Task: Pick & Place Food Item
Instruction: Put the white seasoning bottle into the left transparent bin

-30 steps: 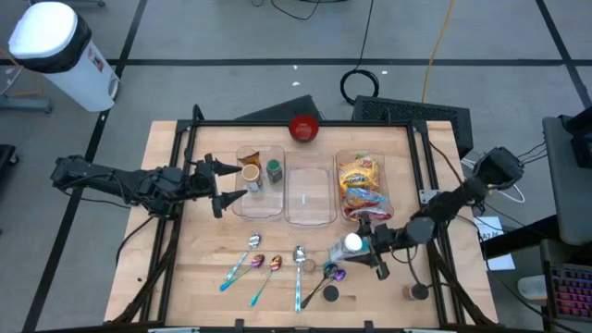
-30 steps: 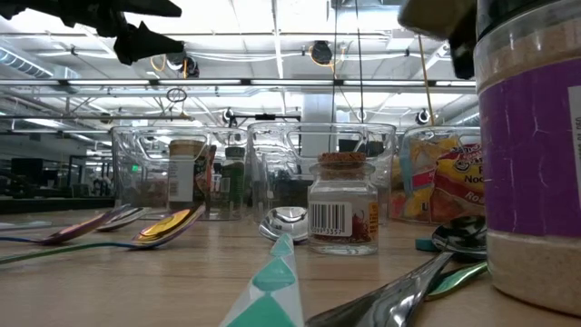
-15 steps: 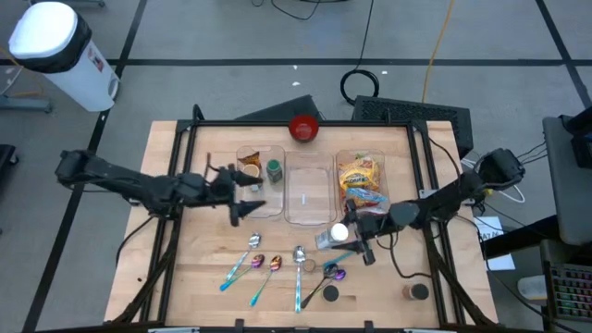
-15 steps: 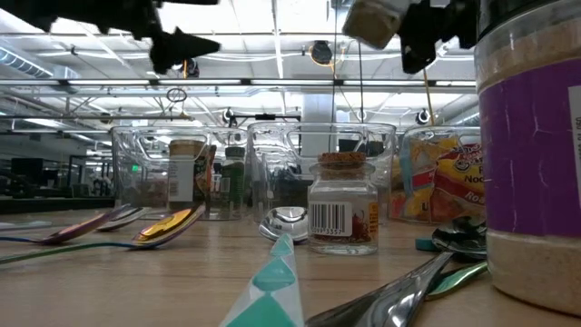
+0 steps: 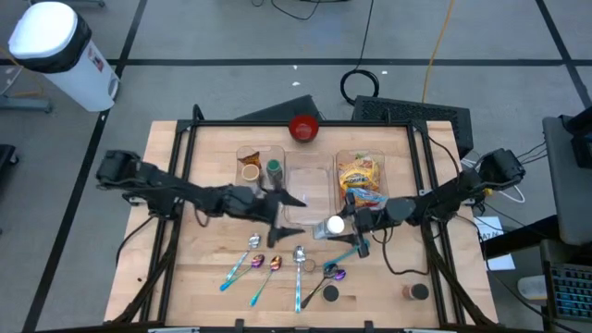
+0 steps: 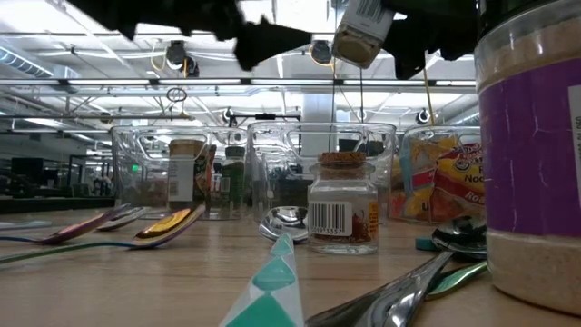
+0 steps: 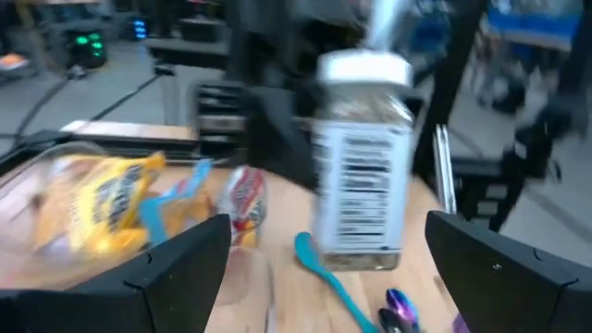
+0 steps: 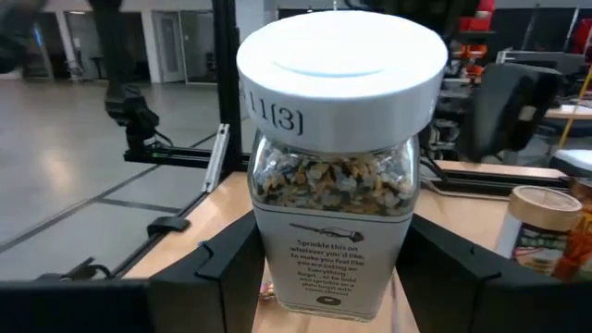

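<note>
A spice jar (image 8: 335, 166) with a white lid and a printed label hangs in the air near the table's middle, with my right gripper (image 5: 348, 228) shut on it. The low view shows this jar (image 6: 361, 32) tilted, high above the table. My left gripper (image 5: 294, 199) is open, level above the near left part of the middle clear container (image 5: 310, 215), and points at the jar (image 7: 361, 176) a short way off. Nothing is between its fingers (image 7: 176, 268). My right gripper pinches the jar's body at the label (image 8: 277, 250), below the lid, between its two fingers (image 8: 222, 268). The fingers run about level, coming from the table's right side, one on each side of the jar. The jar is lifted clear of the table, lid up and somewhat tilted.
Three clear containers stand in a row at the far middle: the left one (image 5: 242, 196) holds small jars, the right one (image 5: 340, 165) snack bags. A red bowl (image 5: 303, 128) sits behind them. Several spoons (image 5: 298, 268) and two jars (image 5: 330, 294) (image 5: 418, 291) lie near the front edge.
My left gripper has swept toward the table's right, from beside the left container to over the middle one, toward the jar, staying open. My right gripper has carried the jar toward the table's left and far side, clear of the table.
</note>
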You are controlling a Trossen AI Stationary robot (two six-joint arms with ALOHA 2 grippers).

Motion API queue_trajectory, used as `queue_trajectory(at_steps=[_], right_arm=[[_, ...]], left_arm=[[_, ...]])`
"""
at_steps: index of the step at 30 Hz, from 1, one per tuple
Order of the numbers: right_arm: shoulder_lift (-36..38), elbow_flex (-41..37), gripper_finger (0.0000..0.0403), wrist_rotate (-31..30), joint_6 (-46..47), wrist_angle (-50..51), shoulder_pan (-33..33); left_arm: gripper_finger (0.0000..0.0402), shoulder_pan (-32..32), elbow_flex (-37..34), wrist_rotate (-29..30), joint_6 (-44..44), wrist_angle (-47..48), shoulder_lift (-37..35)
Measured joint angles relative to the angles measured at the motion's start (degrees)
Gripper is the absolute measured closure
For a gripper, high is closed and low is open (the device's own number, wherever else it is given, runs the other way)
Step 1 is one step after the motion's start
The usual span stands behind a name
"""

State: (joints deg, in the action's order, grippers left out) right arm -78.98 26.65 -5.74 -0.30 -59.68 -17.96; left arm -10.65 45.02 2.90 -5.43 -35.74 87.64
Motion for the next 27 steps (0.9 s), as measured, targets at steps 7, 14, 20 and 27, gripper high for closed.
queue_trajectory(at_steps=[7, 14, 20, 27], right_arm=[[0.00, 0.00, 0.0205, 0.03, -1.84, 0.20, 0.05], [0.00, 0.00, 0.0204, -0.02, -2.08, 0.44, 0.05], [0.00, 0.00, 0.0204, 0.02, -1.96, 0.26, -0.12], [0.10, 0.00, 0.0204, -0.20, -1.97, 1.81, -0.16]], left_arm=[[0.0036, -0.77, 9.70, -0.24, 3.36, 5.66, 9.31], [0.0037, -0.61, 16.11, -0.40, 5.37, 6.54, 16.46], [0.0037, -0.24, 19.25, -0.31, 5.59, 8.61, 17.98], [0.0133, -0.29, 19.52, -2.28, 5.28, 9.40, 17.72]])
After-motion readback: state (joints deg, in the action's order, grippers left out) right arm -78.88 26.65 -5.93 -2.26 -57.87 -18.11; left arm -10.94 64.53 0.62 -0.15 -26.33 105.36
